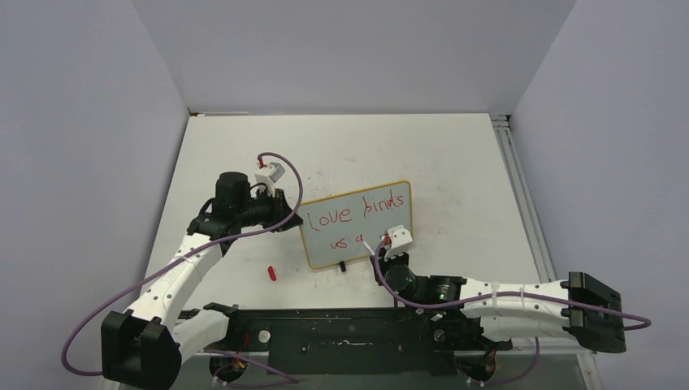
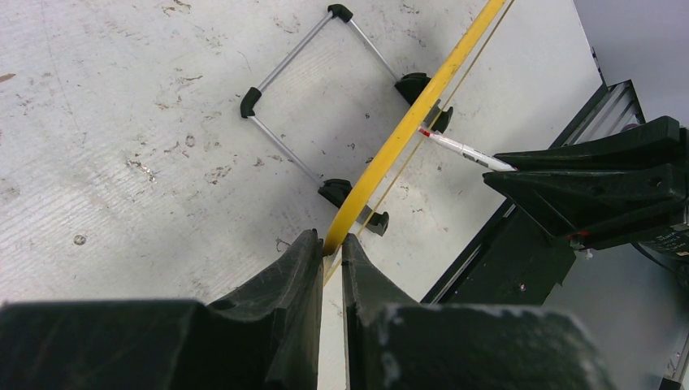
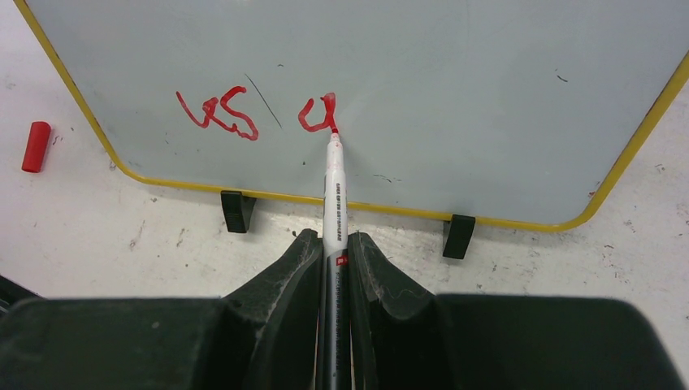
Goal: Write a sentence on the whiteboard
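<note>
TABLE, MID-WRITING: My left gripper [image 2: 331, 244] is clamped on the left edge of the whiteboard [image 1: 357, 223], which stands mid-table [image 1: 455, 154] on 2 black feet [image 3: 238, 210] along its near edge. My right gripper [image 3: 333, 252] is closed tight around a marker [image 3: 335, 187], whose red tip touches the board at the foot of an "a". The sentence [image 1: 357, 218] reads "love birds" in 1 slanted line, with "vs a" below it. A red cap [image 1: 272, 273] lies on the table just left of the board's near-left corner.
</note>
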`<state>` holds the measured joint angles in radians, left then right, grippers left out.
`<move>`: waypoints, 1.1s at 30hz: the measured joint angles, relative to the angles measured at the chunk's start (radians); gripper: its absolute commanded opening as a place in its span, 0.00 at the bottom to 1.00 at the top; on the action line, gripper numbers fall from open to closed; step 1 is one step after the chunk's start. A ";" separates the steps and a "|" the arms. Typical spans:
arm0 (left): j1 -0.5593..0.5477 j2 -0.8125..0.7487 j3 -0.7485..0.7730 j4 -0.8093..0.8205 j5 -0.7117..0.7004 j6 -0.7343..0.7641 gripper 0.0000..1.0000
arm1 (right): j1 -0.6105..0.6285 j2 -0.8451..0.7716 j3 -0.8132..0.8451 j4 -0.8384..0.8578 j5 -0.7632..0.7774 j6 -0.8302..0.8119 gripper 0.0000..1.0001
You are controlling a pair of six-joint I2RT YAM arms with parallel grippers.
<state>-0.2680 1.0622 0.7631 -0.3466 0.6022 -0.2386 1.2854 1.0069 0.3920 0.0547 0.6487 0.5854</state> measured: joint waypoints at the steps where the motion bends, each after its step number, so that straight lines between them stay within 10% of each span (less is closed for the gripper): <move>1: 0.000 0.000 0.000 0.000 0.000 0.000 0.10 | 0.000 0.000 0.000 -0.001 0.000 0.000 0.05; 33: 0.000 0.000 0.000 0.000 0.000 0.000 0.10 | 0.002 -0.047 0.078 -0.021 0.087 -0.148 0.05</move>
<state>-0.2680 1.0622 0.7631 -0.3470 0.6025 -0.2386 1.2877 0.9600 0.4702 0.0338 0.7361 0.4370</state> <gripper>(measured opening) 0.104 0.151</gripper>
